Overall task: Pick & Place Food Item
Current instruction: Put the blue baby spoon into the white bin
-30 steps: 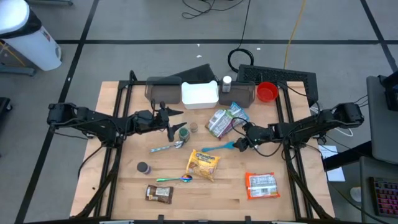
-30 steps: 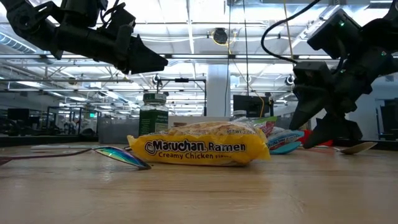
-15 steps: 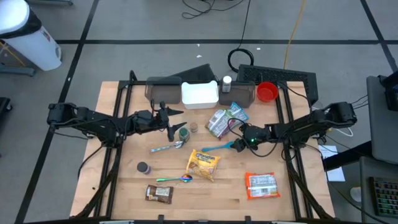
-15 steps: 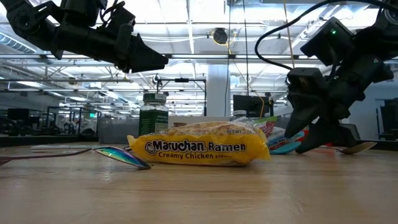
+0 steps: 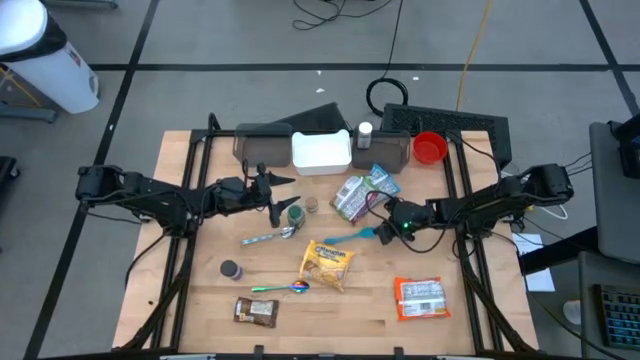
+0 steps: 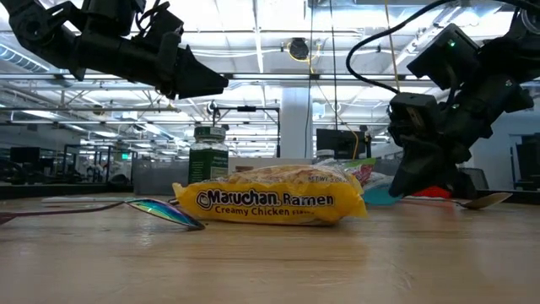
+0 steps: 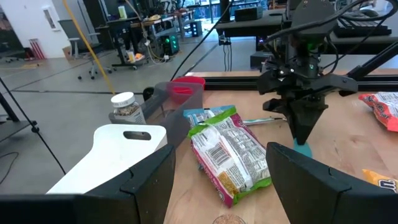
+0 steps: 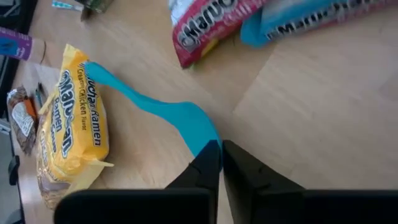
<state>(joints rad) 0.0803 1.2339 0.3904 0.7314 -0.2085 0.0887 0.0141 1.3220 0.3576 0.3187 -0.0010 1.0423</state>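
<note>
A turquoise spoon (image 8: 155, 106) lies flat on the wooden table, its thin handle reaching toward a yellow ramen packet (image 5: 328, 265). My right gripper (image 8: 221, 158) is shut on the spoon's wide end, right of the table's middle. A green-and-red food packet (image 7: 233, 155) and a blue one (image 5: 381, 180) lie just beyond it. My left gripper (image 5: 287, 205) hangs open above the table, left of centre, over a green-lidded jar (image 5: 295, 213), touching nothing. My right gripper pinches the rim of the spoon's wide end (image 8: 205, 138) between its two fingertips (image 7: 303, 127). The fingers slant down from the table's right side, roughly in line with the spoon. The spoon still lies on the table, its handle (image 8: 118, 84) beside the ramen packet.
At the far edge stand a white tray (image 5: 321, 150), grey bins (image 5: 262, 143) and a red cup (image 5: 429, 148). An orange packet (image 5: 420, 298), a brown packet (image 5: 255, 311), a metal spoon (image 5: 268, 237), a green spoon (image 5: 282, 288) and a small dark cap (image 5: 231, 269) lie nearer.
My right gripper's fingers, spread apart a second ago over the spoon's wide end, have shut on it. The spoon lies where it was. My left arm has kept still.
</note>
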